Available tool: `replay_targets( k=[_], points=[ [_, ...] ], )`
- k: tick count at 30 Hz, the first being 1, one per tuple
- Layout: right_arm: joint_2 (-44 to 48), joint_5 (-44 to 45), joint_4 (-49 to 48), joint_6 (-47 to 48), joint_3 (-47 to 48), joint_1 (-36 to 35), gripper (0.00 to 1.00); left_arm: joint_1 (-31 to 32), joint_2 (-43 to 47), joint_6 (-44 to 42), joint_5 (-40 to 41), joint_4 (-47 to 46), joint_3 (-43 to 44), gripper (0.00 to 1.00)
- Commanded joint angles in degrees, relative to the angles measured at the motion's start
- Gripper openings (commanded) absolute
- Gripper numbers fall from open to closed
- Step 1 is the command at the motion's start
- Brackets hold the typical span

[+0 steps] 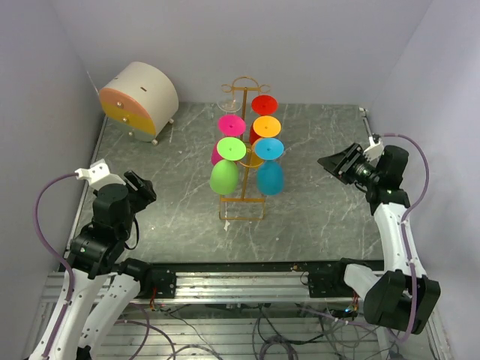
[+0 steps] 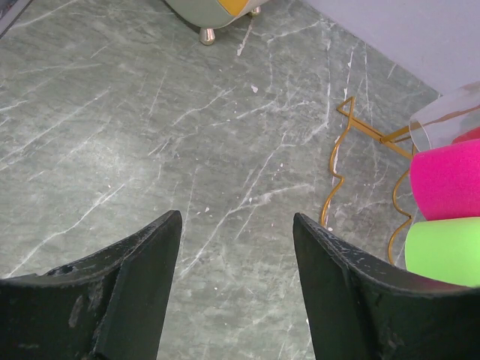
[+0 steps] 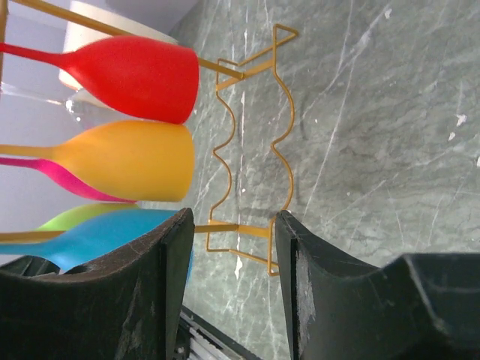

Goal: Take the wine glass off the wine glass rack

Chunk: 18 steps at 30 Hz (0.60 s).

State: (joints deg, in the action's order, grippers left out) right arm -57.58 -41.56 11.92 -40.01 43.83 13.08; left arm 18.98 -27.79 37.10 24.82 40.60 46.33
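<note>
Round cream drawer box (image 1: pixel 139 100), orange-yellow front, small gold feet, far-left corner of grey marbled table (image 1: pixel 315 210).

Golden wire rack (image 1: pixel 241 199) — matt glasses (image 3: pixel 139 75) (plastic-looking)

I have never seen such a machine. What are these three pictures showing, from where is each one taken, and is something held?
These are two robot arms fixed at the near edge of a grey marble-look table. The overhead view looks down from above and behind them. The other two views come from small cameras on each wrist, so the dark shapes at the bottom are that arm's own fingers. In the middle stands the wine glass rack, a thin golden wire stand with coloured glasses hanging upside down: red, orange, pink, green and blue. At the far left is a round cream box. The left gripper and the right gripper are both open and hold nothing.
</note>
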Motion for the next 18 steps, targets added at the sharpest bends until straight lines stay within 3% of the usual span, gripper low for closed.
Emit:
replay_targets(
  k=[1,10,18],
  points=[
    [-1.34,-0.09,1.76,0.84,6.13,0.37,0.48,0.53,0.33,0.41,0.04,-1.18,-0.23,0.72],
    [-7.09,-0.98,4.37,0.89,17.17,-0.79,0.5,0.62,0.48,0.77,0.37,-1.05,-0.26,0.7],
    [-16.68,3.45,6.31,0.88,29.24,-10.23,0.47,0.79,0.2,0.87,0.67,-0.74,-0.1,0.69]
  ],
)
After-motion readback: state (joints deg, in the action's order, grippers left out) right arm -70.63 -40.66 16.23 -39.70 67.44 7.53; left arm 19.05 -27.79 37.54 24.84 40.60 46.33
